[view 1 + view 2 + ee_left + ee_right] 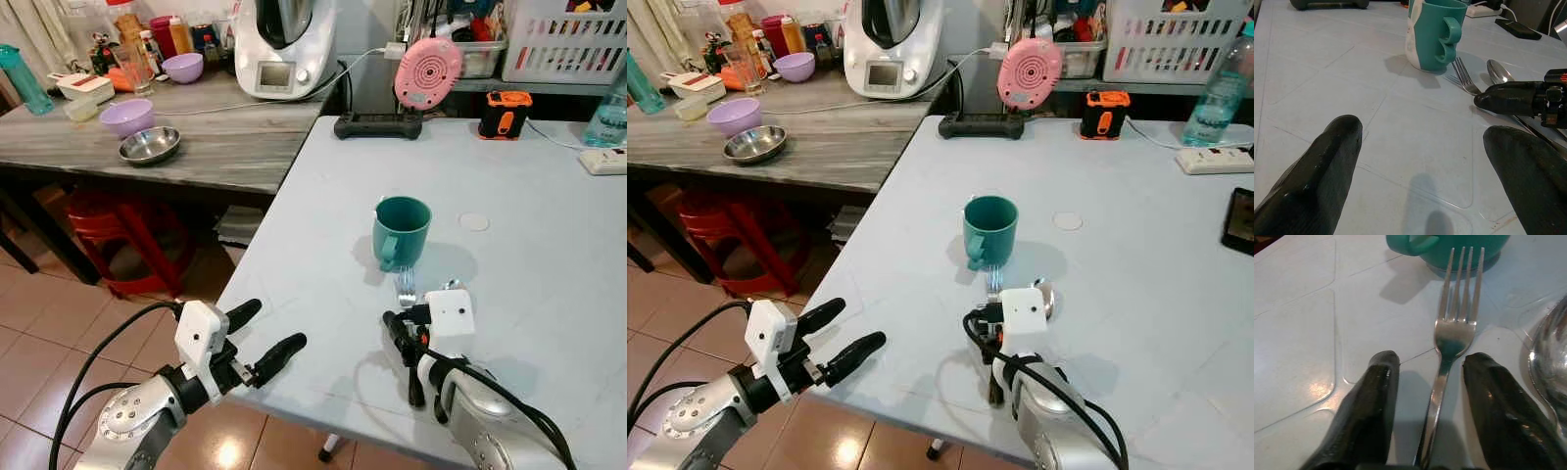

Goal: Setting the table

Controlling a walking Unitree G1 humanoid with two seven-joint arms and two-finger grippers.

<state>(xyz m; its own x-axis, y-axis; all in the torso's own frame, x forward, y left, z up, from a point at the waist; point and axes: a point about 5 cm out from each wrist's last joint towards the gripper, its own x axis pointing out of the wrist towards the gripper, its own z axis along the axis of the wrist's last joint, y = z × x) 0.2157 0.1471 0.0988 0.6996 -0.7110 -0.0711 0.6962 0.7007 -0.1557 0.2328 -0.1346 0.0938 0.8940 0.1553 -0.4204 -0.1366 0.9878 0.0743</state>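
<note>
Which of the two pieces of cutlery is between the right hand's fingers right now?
The fork: its handle runs between the right hand fingers, tines toward the teal mug. The spoon lies outside them, alongside.

Left end effector [257,340] hovers with fingers spread; right end effector [1425,396] sits low, fingers parted.
</note>
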